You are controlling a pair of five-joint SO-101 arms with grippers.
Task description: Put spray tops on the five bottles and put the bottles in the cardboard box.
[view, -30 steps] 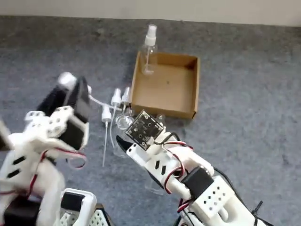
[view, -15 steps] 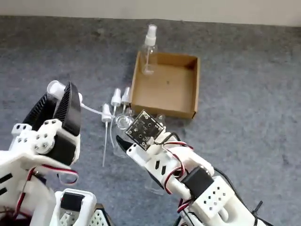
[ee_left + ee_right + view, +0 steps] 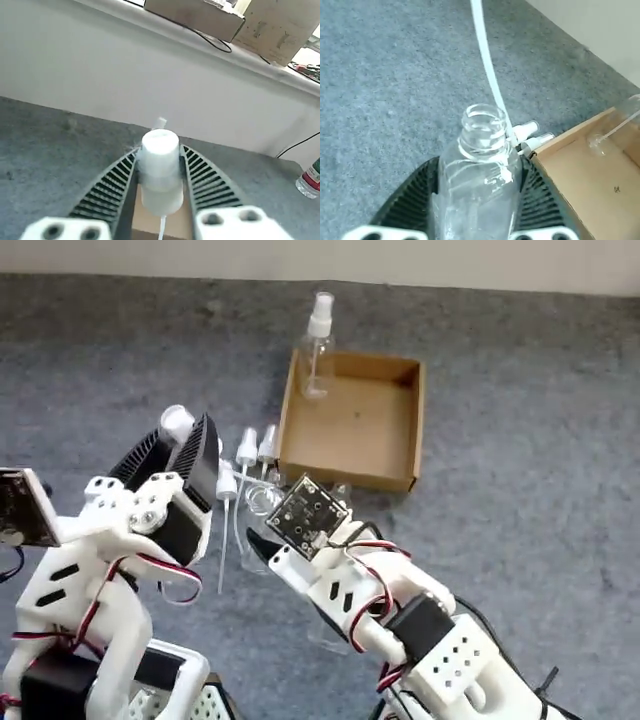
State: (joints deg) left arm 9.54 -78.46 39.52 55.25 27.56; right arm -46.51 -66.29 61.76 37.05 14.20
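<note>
High view: a grey carpeted table [image 3: 520,360] with a shallow cardboard box [image 3: 385,478] at its middle. One capped bottle [image 3: 317,355] stands upright in the box's far corner. Just beside the box, three loose spray tops [image 3: 247,447] lie on the carpet. The left gripper [image 3: 185,435] is raised above the carpet, its fingers closed on a white spray top [image 3: 177,422]. The right gripper [image 3: 268,530] sits near the box, closed round a clear open bottle [image 3: 262,498] with its mouth facing up.

Left wrist view: the left gripper [image 3: 160,152] has its two ribbed black fingers [image 3: 112,182] pressed against either side of the spray top [image 3: 160,170]. The top's thin tube [image 3: 162,227] hangs below, with the cardboard box [image 3: 145,220] beneath it. A white wall [image 3: 75,65] lies behind.

Right wrist view: the right gripper [image 3: 480,167] clasps the open bottle [image 3: 482,150] by its body, neck uncovered. The tube [image 3: 487,65] runs down just beside the neck; whether it touches cannot be told. Beyond lie loose spray tops [image 3: 527,130], the cardboard box [image 3: 590,185] and the capped bottle [image 3: 626,117].
</note>
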